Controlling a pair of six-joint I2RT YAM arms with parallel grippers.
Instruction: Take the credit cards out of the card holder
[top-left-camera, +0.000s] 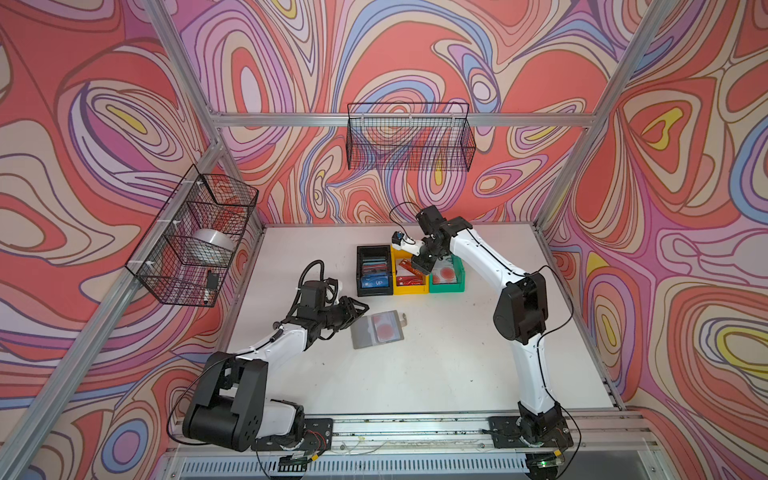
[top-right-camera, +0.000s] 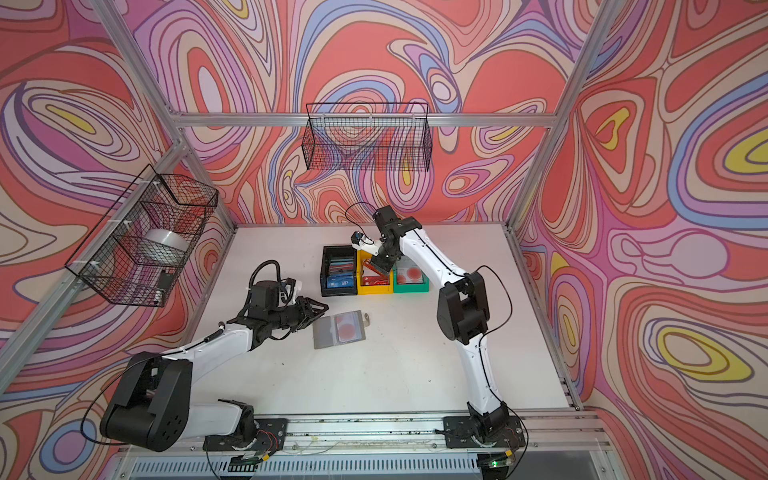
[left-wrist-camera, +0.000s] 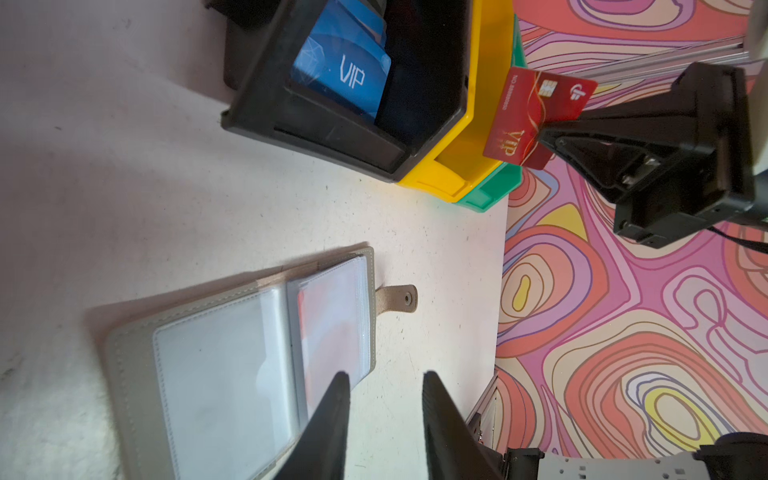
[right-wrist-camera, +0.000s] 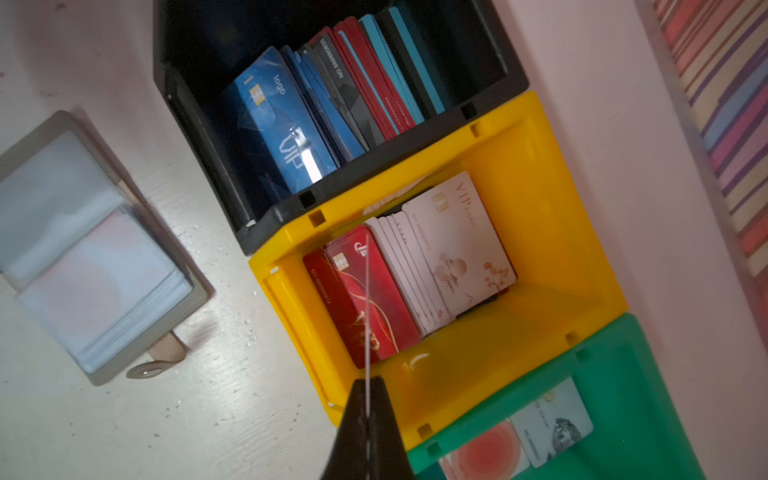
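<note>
Card holder (top-left-camera: 377, 329): you have it lying open on the table (top-left-camera: 436, 365), with a pale red-blob card (top-left-camera: 385, 330) showing through its sleeve. Left claw (left-wrist-camera: 386, 380): partly open, empty, just beside the holder. Right claw (right-wrist-camera: 368, 388): closed tight, pinching a red card (left-wrist-camera: 536, 120) above the yellow bin (right-wrist-camera: 540, 166), which sits between the black bin (right-wrist-camera: 199, 124) and the green bin (right-wrist-camera: 623, 374).

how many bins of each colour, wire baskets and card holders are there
black bin: 1
yellow bin: 1
green bin: 1
back wire basket: 1
left wire basket: 1
card holder: 1
total: 6
</note>
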